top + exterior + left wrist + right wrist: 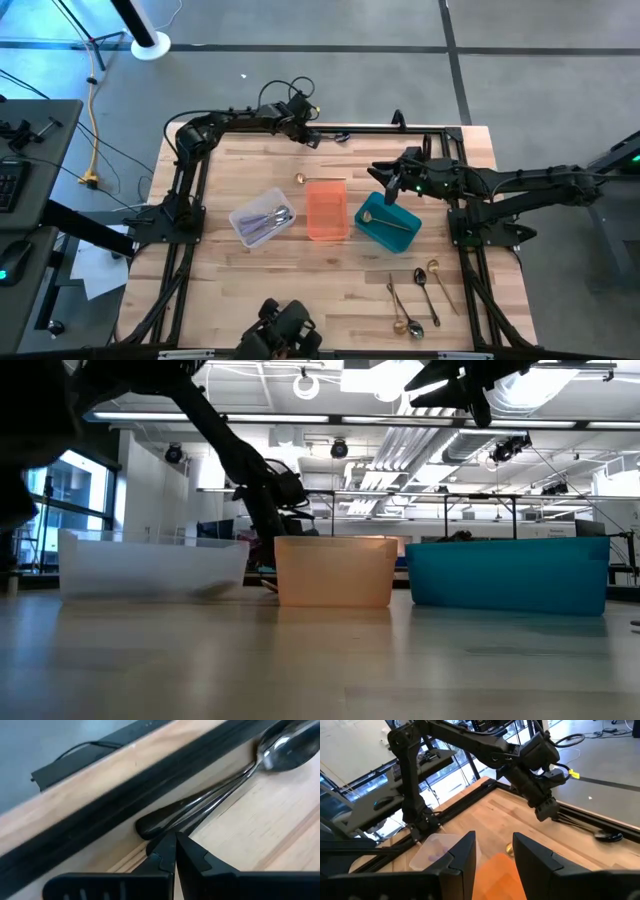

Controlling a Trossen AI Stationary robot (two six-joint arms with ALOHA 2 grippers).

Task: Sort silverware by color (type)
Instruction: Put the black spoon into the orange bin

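Only in the left wrist view are the left gripper's (175, 842) fingers seen pressed together at the handle of a dark metal spoon (220, 790) lying against the table's black far rail (125, 795). The right gripper (492, 852), jaws apart, is held above the teal plastic bin (388, 222).

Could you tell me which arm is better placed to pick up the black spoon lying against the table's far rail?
Left: its gripper is right at the black spoon handle, while the right gripper hovers above the teal bin.

Three small plastic bins sit in a row across the middle of the light wooden table (250, 300): a clear bin (262, 217), an orange bin (326, 210) beside it, and a teal bin (388, 222), tilted. A black metal frame (186, 190) borders the tabletop.
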